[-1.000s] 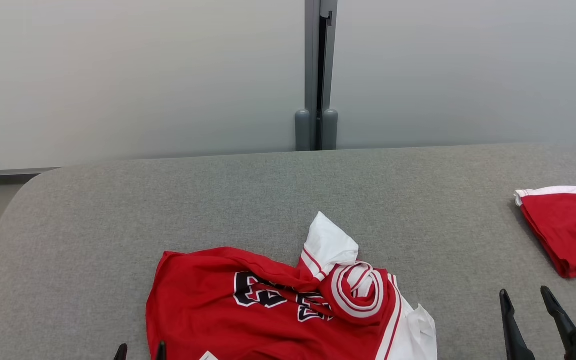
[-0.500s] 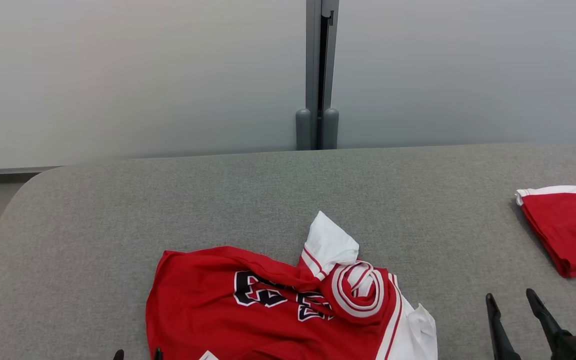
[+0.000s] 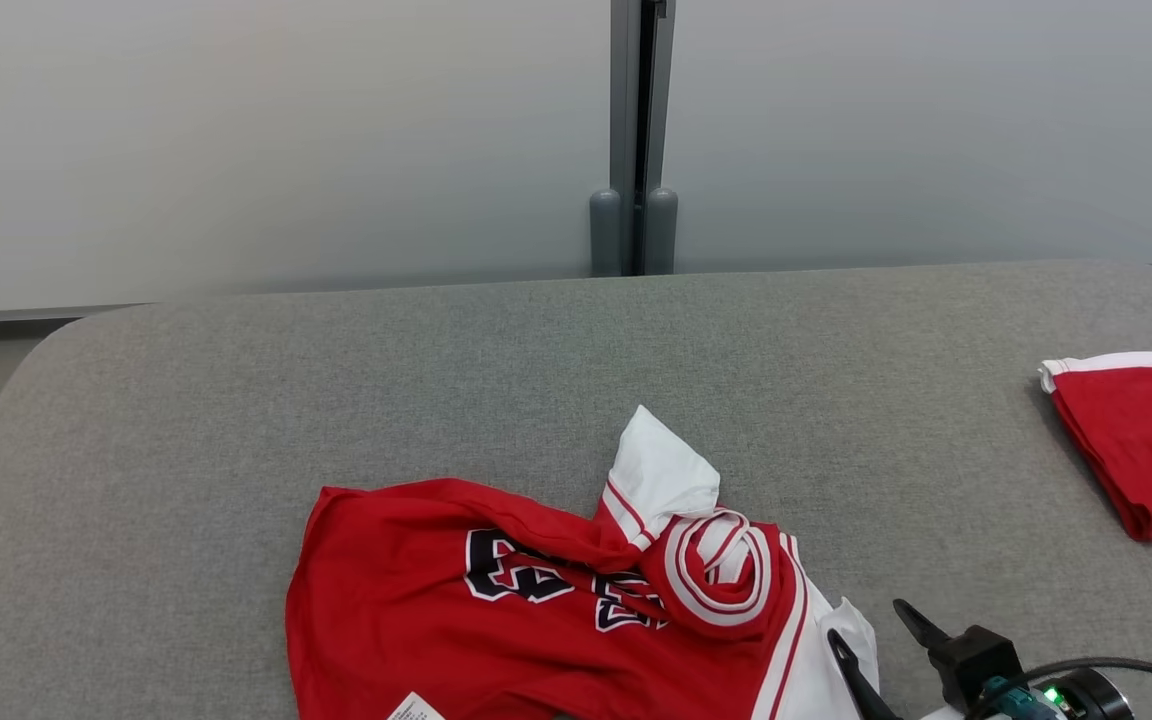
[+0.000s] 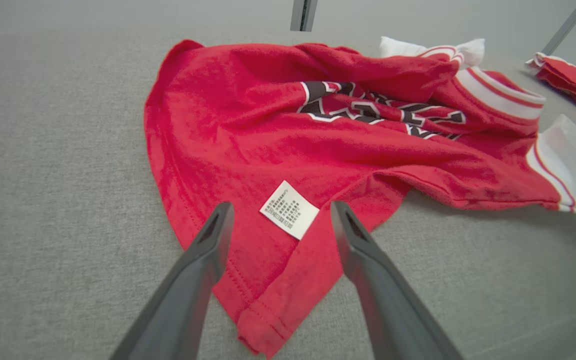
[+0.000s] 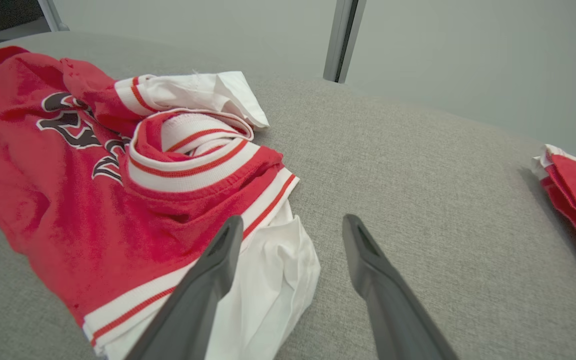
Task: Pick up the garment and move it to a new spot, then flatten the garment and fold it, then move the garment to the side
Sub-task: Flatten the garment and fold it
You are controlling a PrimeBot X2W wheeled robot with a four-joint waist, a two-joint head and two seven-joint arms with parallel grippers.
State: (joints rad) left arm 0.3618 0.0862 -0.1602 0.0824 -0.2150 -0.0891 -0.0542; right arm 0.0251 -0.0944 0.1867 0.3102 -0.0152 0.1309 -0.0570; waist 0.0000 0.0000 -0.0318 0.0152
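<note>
The garment (image 3: 536, 600), a red and white jersey with black letters, lies crumpled at the front middle of the grey padded table (image 3: 436, 380). My right gripper (image 3: 871, 625) is open at the garment's right edge, beside its white sleeve (image 3: 841, 640). In the right wrist view the right gripper (image 5: 293, 222) straddles the edge of that white sleeve (image 5: 268, 280), low over the cloth. In the left wrist view my left gripper (image 4: 282, 207) is open above the garment's (image 4: 293, 135) red hem, with the white care label (image 4: 289, 210) between its fingers.
A second red and white garment (image 3: 1136, 440) lies folded at the table's right edge. Pale wall panels with a grey post (image 3: 633, 150) stand behind the table. Bare grey table stretches behind and to the left of the jersey.
My right gripper has moved left to the garment's white sleeve. The left fingertips have dropped out of the head view's bottom edge. The head camera has shifted slightly; the garment lies unmoved.
</note>
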